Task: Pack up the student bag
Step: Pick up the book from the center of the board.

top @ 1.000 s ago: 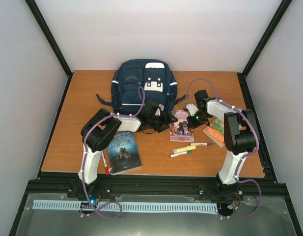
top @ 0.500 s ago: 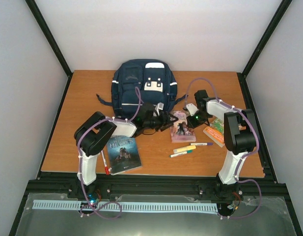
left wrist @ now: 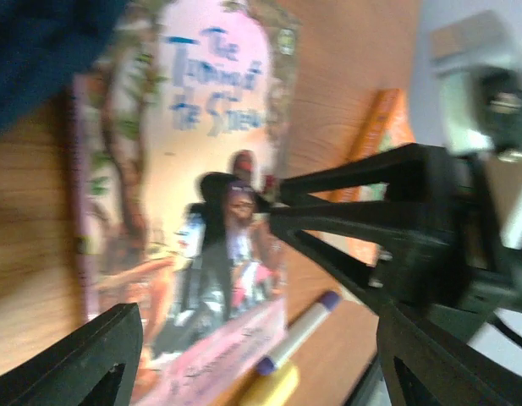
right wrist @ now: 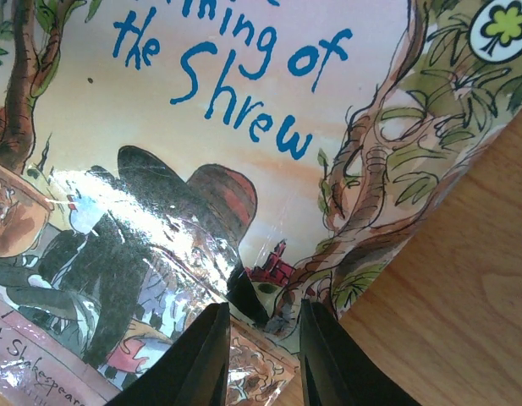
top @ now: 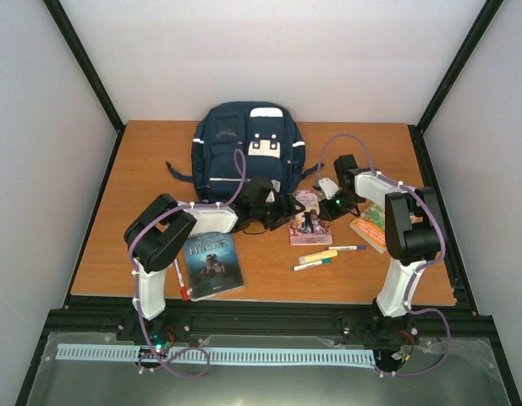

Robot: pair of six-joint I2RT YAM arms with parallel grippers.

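Pink book (top: pixel 310 222) lies 5 o'clock of student bag (top: pixel 244 144), long axis 12–6; left gripper (top: pixel 284 210) released; right gripper (right wrist: pixel 262 306) nearer, narrowly parted, apparently empty.

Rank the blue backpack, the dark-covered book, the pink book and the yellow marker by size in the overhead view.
1. blue backpack
2. dark-covered book
3. pink book, partly covered, so its place below the dark one is less sure
4. yellow marker
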